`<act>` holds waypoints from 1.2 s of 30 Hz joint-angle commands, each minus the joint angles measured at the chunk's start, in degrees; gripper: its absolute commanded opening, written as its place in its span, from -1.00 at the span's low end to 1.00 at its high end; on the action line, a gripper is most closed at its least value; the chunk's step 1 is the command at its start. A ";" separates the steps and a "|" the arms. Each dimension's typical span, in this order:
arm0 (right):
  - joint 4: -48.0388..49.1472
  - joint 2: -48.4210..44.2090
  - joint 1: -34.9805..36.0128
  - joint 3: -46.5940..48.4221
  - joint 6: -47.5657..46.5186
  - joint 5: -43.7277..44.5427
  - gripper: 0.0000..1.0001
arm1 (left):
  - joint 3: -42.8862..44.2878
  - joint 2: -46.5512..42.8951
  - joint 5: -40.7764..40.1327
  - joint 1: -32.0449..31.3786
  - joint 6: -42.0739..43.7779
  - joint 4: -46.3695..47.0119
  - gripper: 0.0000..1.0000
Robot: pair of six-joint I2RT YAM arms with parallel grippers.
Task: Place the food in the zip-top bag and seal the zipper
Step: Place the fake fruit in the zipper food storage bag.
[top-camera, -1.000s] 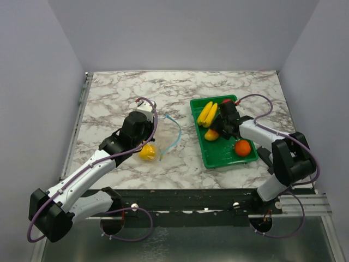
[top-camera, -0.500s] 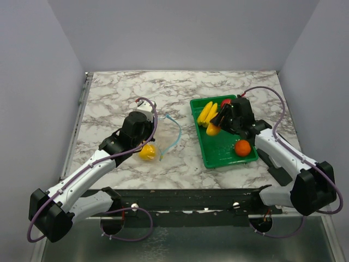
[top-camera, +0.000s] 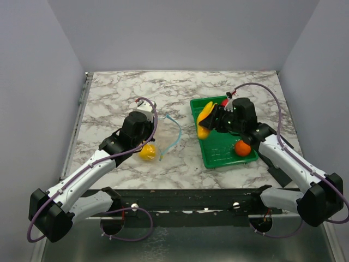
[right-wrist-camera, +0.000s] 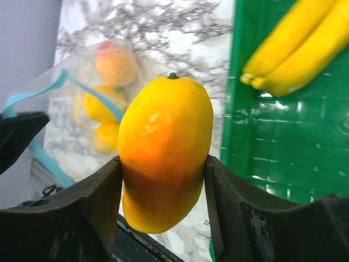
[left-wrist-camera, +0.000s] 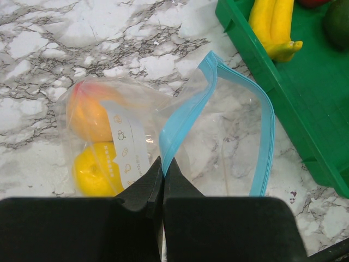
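Right wrist view: clamped between the fingers of the right gripper (right-wrist-camera: 162, 164), a yellow-orange fruit (right-wrist-camera: 163, 125), held above the left rim of the green tray (right-wrist-camera: 272, 164); farther in the tray, a banana bunch (right-wrist-camera: 294, 49). Left wrist view: pinched tight in the left gripper (left-wrist-camera: 162, 164), the zipper (left-wrist-camera: 182, 112) of the zip-top bag (left-wrist-camera: 223, 142), mouth open; inside, a peach-coloured fruit (left-wrist-camera: 90, 117) and a lemon (left-wrist-camera: 101, 174); bag lying left of the centre of the desk (top-camera: 136, 90), toward the near edge; tray on the right half, an orange fruit (top-camera: 242, 147) at its near end.
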 commanded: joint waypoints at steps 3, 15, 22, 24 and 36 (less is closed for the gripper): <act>4.07 0.34 4.05 4.85 -2.97 -7.85 -0.39 | -0.38 -1.11 1.13 0.19 0.40 0.75 -1.00; 2.29 9.24 14.57 14.69 -5.58 -6.36 -0.39 | -0.46 -1.95 1.29 0.19 0.52 0.74 -1.00; 0.26 15.77 18.98 19.13 -5.85 -4.00 -0.39 | -0.46 -2.03 1.49 0.19 0.45 0.74 -1.00; 0.15 17.48 19.33 19.69 -5.56 -4.50 -0.39 | -0.46 -2.06 1.62 0.19 0.56 0.73 -1.00; -2.99 27.54 20.84 23.81 -5.27 -2.89 -0.35 | -0.52 -2.34 2.40 0.20 0.57 0.85 -1.00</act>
